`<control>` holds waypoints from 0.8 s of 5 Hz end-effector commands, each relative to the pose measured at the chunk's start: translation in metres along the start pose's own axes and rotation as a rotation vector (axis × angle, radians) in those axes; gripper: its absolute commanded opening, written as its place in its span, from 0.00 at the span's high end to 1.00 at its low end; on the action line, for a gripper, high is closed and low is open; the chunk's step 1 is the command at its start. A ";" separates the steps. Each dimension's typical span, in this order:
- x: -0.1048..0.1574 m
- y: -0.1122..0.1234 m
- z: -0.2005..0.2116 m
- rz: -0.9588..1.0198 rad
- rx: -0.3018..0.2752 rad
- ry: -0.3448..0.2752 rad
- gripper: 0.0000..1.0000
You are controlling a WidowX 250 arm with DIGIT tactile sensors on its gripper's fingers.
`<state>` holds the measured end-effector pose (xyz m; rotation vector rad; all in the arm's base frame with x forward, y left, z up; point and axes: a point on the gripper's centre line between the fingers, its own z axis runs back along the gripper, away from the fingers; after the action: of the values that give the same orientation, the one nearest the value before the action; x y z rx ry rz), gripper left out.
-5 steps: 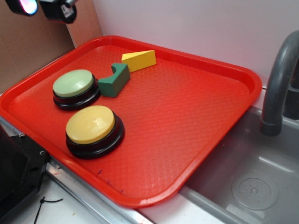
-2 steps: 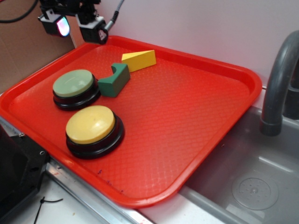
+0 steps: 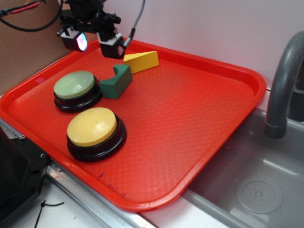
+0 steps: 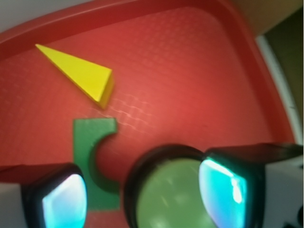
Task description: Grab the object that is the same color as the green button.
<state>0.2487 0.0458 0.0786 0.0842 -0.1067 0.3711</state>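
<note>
filling most of the exterior view is the red tray (image 3: pixel 199 118), and everything the task needs lies toward its far left part. next in size, the green button (image 3: pixel 74 85) sits near the left rim with the yellow button (image 3: pixel 92 127) closer to the camera. the gripper (image 3: pixel 95 42) hangs above the tray's back left corner, jaws spread and holding nothing. the green block (image 3: pixel 116 81) lies just right of the green button, notch facing the tray's back left, with the yellow wedge (image 3: pixel 141 61) near it. a good approach would shift right and toward the camera, centre over the block, turn the jaws across its flat sides, and descend clear of both neighbours.
</note>
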 end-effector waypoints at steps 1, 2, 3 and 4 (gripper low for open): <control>-0.001 -0.027 -0.023 0.045 -0.037 0.018 0.00; -0.006 -0.042 -0.031 0.024 -0.075 0.015 0.00; -0.007 -0.046 -0.041 -0.008 -0.050 0.035 0.00; -0.008 -0.047 -0.039 -0.029 -0.080 0.018 0.00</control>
<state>0.2584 -0.0009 0.0252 0.0134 -0.0593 0.3384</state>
